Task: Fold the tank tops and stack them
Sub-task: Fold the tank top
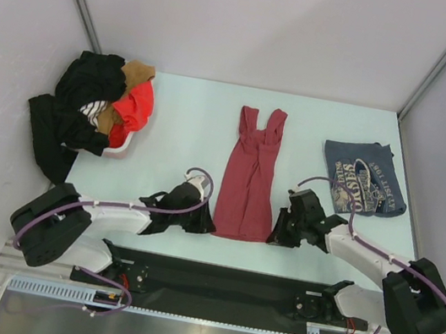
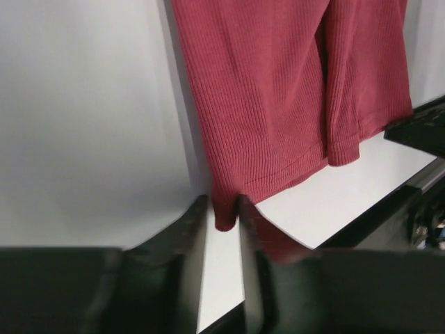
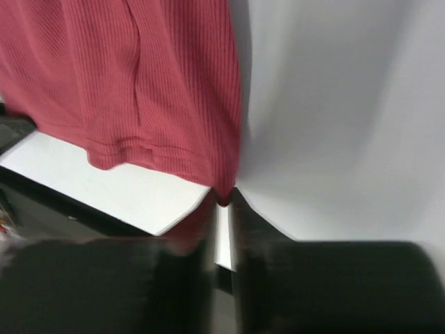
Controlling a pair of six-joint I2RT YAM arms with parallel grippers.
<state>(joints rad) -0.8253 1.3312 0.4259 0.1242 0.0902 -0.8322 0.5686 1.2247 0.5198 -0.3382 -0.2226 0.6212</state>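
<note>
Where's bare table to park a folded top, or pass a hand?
Widest: between the heap of black and orange-red clothes and the ribbed maroon tank top. Narrower: between it and the printed blue-grey tank top. Crowded: the near edge, left gripper and right gripper at the maroon hem.

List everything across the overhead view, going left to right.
pile of black and orange-red clothes → left gripper → maroon tank top → right gripper → blue-grey printed tank top
</note>
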